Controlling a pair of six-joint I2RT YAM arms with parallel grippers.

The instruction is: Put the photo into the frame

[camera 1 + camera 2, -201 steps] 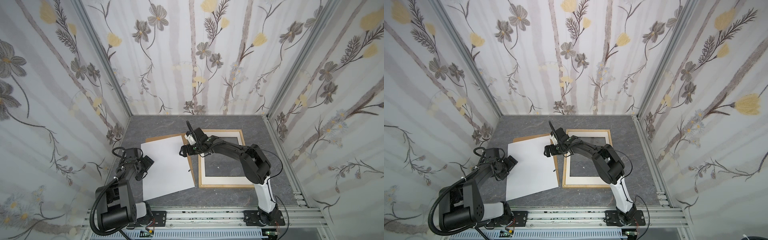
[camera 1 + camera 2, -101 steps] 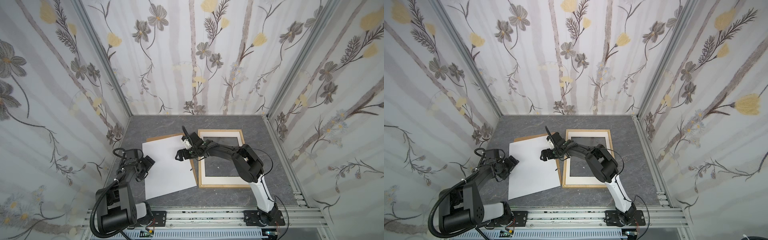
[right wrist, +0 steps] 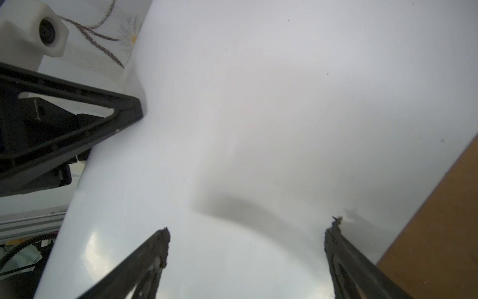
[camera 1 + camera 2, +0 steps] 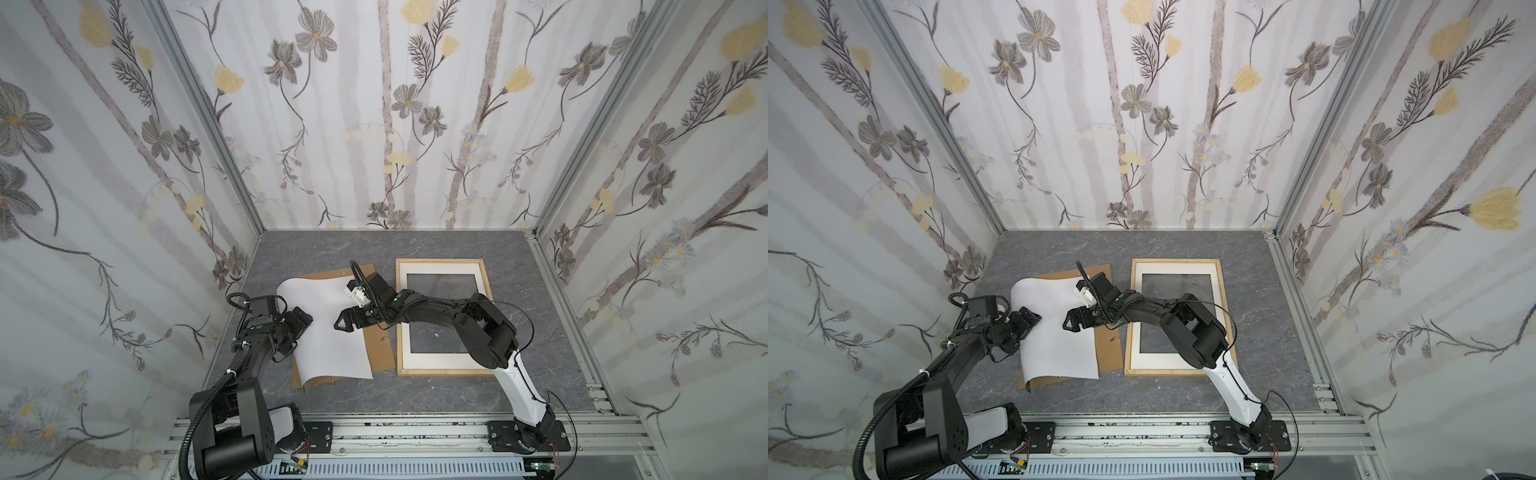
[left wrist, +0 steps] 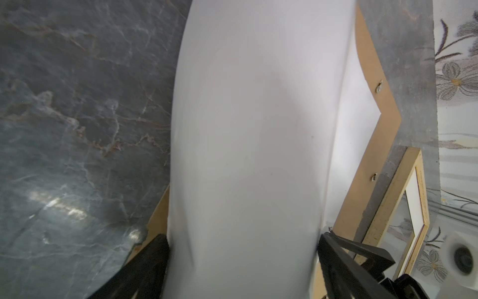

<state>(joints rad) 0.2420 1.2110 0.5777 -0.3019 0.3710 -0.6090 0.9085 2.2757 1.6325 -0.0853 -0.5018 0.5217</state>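
The photo (image 4: 332, 336) shows its plain white side and lies bowed upward on a brown backing panel in both top views. My left gripper (image 4: 306, 325) is open at the photo's left edge. In the left wrist view the bulging sheet (image 5: 248, 129) fills the gap between its fingers (image 5: 150, 261). My right gripper (image 4: 345, 319) reaches across from the right and is open above the middle of the sheet. Its fingertips (image 3: 164, 235) are close over the white surface (image 3: 284, 103). The frame (image 4: 440, 262), pale wood with a white inner border, lies flat to the right.
The brown backing panel (image 4: 380, 349) lies under the photo, beside the frame's left strip, with small metal tabs on it. Grey marbled tabletop (image 4: 415, 390) surrounds everything. Floral walls close three sides. An aluminium rail (image 4: 415, 432) with both arm bases runs along the front.
My right gripper has moved left and toward the front, from the frame's corner to above the photo. The photo, flat before, now bows upward and its right edge has shifted slightly left. My left gripper barely moved.
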